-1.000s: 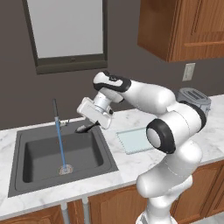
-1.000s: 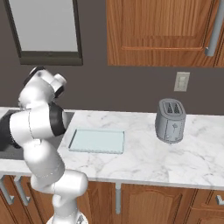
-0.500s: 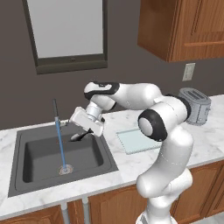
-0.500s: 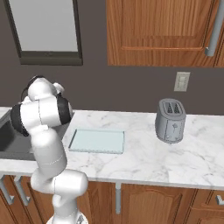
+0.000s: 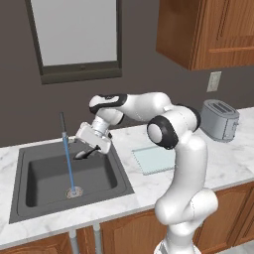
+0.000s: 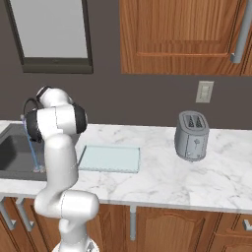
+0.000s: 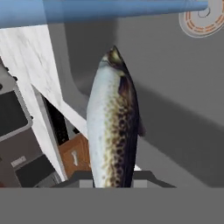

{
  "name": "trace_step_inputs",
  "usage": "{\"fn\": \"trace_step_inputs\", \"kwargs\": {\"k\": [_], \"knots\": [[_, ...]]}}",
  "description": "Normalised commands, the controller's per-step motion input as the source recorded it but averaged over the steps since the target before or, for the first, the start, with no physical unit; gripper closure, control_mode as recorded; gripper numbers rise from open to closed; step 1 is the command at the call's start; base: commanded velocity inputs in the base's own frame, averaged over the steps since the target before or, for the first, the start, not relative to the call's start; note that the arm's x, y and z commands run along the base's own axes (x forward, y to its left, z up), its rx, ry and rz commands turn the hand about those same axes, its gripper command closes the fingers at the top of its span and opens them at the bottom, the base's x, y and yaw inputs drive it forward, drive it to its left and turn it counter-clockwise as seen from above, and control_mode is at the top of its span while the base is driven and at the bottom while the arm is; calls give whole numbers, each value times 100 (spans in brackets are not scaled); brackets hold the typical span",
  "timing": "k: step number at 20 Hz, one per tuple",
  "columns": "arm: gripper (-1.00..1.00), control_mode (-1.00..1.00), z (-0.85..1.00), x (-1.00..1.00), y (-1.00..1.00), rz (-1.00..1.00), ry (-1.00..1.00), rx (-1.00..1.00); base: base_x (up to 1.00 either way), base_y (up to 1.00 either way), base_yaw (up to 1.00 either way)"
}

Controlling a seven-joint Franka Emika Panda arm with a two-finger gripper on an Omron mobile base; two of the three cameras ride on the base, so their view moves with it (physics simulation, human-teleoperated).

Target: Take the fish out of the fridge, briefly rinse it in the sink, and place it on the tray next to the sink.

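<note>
While the gripper (image 5: 87, 153) clamps the fish (image 7: 113, 131) over the sink (image 5: 49, 181), beside the blue stream (image 5: 68, 163) | finger tips hidden behind fish | tray (image 5: 155, 159) bare on counter (image 6: 162, 179)

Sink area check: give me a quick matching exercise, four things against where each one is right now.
Things:
1. fish
2. tray
3. toaster
4. water stream

Places:
A. falling from the faucet to the drain
B. flat on the counter just right of the sink
C. held in the gripper over the basin
D. far right on the counter, below the wall outlet

Pairs: 1-C, 2-B, 3-D, 4-A
</note>
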Motion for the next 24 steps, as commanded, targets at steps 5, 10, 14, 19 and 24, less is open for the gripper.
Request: {"fn": "trace_step_inputs", "kwargs": {"k": [5,10,14,19,24], "knots": [[100,-100,-9,39,17,4,-7,8,0,0,0],[100,-100,-6,38,14,2,-10,7,0,0,0],[100,-100,-18,26,32,1,-8,8,0,0,0],[100,-100,-26,3,41,2,-2,5,0,0,0],[100,-100,-22,-1,42,1,0,0,0,0,0]]}}
